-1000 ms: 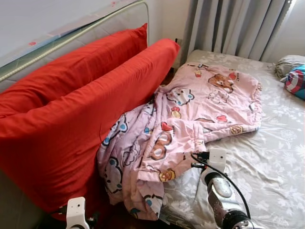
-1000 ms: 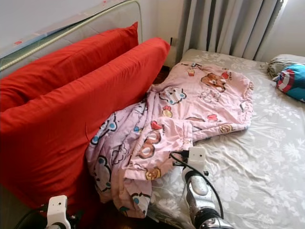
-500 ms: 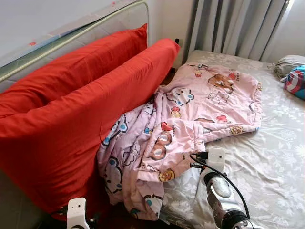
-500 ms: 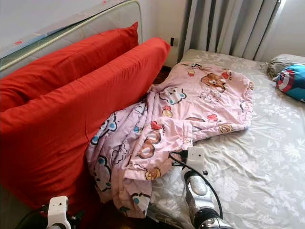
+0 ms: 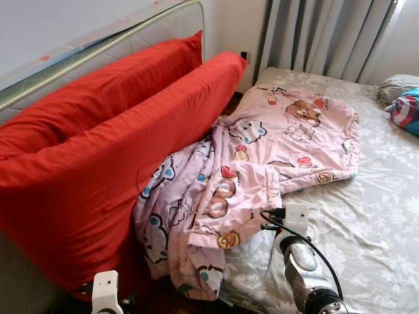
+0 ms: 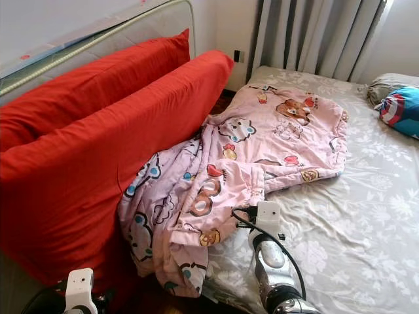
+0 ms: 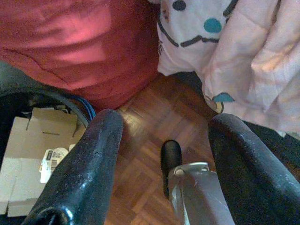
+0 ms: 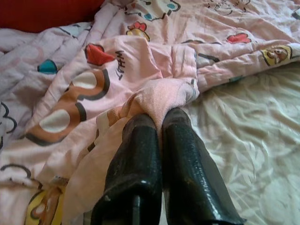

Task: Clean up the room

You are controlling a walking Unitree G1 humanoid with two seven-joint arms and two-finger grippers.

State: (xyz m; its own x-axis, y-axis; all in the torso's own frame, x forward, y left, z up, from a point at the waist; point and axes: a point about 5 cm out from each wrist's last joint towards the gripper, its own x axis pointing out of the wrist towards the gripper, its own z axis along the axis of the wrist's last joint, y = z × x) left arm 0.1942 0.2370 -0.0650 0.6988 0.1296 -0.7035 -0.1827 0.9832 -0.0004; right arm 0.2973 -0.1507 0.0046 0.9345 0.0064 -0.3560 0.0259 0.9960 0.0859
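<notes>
A bed with a grey floral sheet (image 5: 366, 216), a folded red mattress (image 5: 111, 163) at the frame's left, grey curtains (image 5: 327, 36) at top.

My right gripper (image 8: 158, 123), low and right of centre, pinches a fold of the pink cartoon blanket (image 5: 262, 157) sprawled mid-frame. My left gripper (image 7: 164, 140) hangs spread wide, holding nothing, above wooden floor (image 7: 150, 154).
</notes>
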